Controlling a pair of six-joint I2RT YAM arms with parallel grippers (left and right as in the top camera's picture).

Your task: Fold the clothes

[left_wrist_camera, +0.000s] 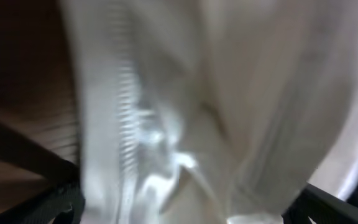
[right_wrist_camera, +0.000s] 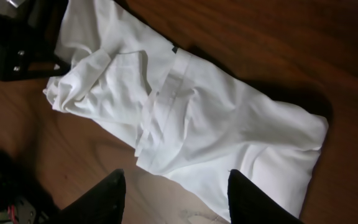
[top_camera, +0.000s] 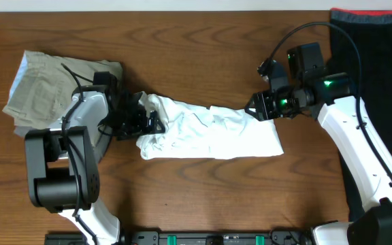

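Observation:
The white T-shirt (top_camera: 209, 133) lies on the wooden table as a long crumpled strip running left to right; it also shows in the right wrist view (right_wrist_camera: 229, 130). My left gripper (top_camera: 145, 121) is at the shirt's left end. In the blurred left wrist view white cloth (left_wrist_camera: 185, 112) fills the frame between the two widely spread fingers (left_wrist_camera: 185, 214), so the jaws look open with cloth between them. My right gripper (top_camera: 260, 107) hovers over the shirt's right end, open and empty, its fingertips (right_wrist_camera: 178, 196) above the shirt's edge and bare wood.
Folded khaki-olive trousers (top_camera: 53, 82) lie at the far left, behind the left arm. A black garment with a red edge band (top_camera: 380, 47) covers the right side of the table, under the right arm. Bare wood (top_camera: 203, 197) shows in front of the shirt.

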